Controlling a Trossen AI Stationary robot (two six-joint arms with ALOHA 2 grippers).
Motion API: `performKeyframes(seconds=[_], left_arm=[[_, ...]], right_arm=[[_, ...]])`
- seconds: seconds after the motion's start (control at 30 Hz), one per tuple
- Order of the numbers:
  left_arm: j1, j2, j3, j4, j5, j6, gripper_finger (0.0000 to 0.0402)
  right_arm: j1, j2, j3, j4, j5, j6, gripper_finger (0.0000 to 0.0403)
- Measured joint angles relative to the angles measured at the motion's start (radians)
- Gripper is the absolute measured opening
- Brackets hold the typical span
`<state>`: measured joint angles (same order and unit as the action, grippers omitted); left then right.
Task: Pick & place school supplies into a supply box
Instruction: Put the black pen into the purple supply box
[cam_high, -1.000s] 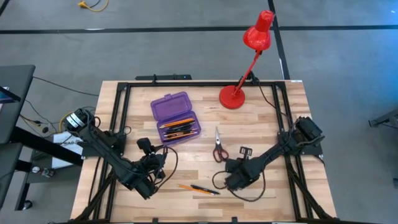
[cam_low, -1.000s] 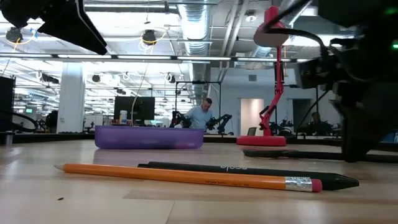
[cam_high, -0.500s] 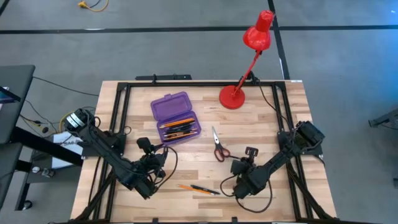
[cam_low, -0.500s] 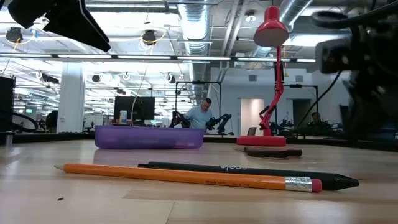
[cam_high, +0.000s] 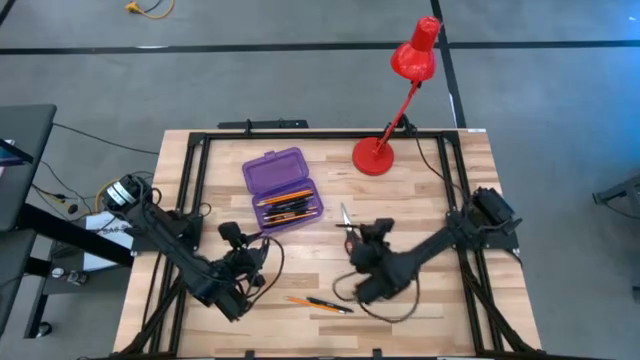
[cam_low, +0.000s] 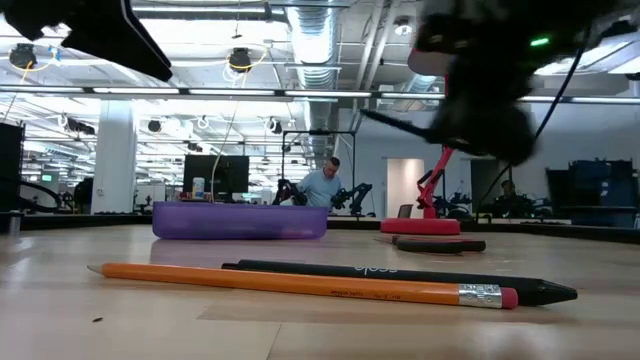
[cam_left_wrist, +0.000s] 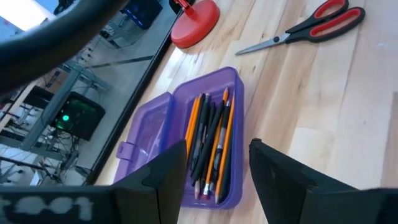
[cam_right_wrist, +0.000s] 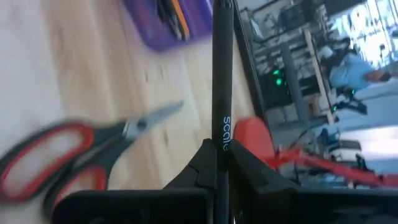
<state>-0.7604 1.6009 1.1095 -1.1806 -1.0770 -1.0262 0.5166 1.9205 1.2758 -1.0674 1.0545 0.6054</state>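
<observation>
The purple supply box (cam_high: 283, 190) lies open at the table's far left, with several pencils and pens in its tray (cam_left_wrist: 211, 143). Red-handled scissors (cam_left_wrist: 311, 25) lie flat to its right; they also show in the right wrist view (cam_right_wrist: 68, 162). An orange pencil (cam_low: 300, 283) and a black pen (cam_low: 400, 275) lie side by side near the front edge (cam_high: 320, 303). My right gripper (cam_high: 352, 250) is above the scissors, shut on another black pen (cam_right_wrist: 219, 74). My left gripper (cam_high: 250, 262) waits open and empty at the near left, its fingers (cam_left_wrist: 168, 174) toward the box. My right gripper pinches the black pen between its two fingers, just behind its printed lettering (cam_right_wrist: 221, 134). Most of the pen sticks out forward beyond the fingertips, along the fingers, toward the box. The pen is lifted clear of the table (cam_low: 400, 125).
A red desk lamp stands with its base (cam_high: 373, 156) at the far middle, right of the box. A black frame (cam_high: 200, 160) runs round the table's edges. Bare wood lies at the table's right and between the box and the front edge.
My right gripper has risen from low over the table's near right and swung toward the left and far edges, ending over the scissors with the black pen held out toward the box. The pencil and pen on the table have stayed put.
</observation>
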Motion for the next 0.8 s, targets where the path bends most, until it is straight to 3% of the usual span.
performKeyframes(seconds=[0.23,0.43,0.57,0.8], left_arm=[[-0.084,0.0,0.0,-0.138,0.048,-0.209,0.0165],[-0.192,0.0,0.0,-0.21,0.122,-0.363,0.0165],[-0.263,0.0,0.0,-0.234,0.131,-0.477,0.0165],[-0.332,0.0,0.0,-0.251,0.118,-0.594,0.0165]], right_arm=[[-0.156,0.0,0.005,0.505,-0.02,-0.551,0.0003],[-0.278,-0.001,0.005,0.878,-0.204,-0.919,0.0003],[-0.355,-0.001,0.005,0.983,-0.372,-1.018,0.0004],[-0.455,-0.001,0.005,1.074,-0.6,-1.025,0.0006]])
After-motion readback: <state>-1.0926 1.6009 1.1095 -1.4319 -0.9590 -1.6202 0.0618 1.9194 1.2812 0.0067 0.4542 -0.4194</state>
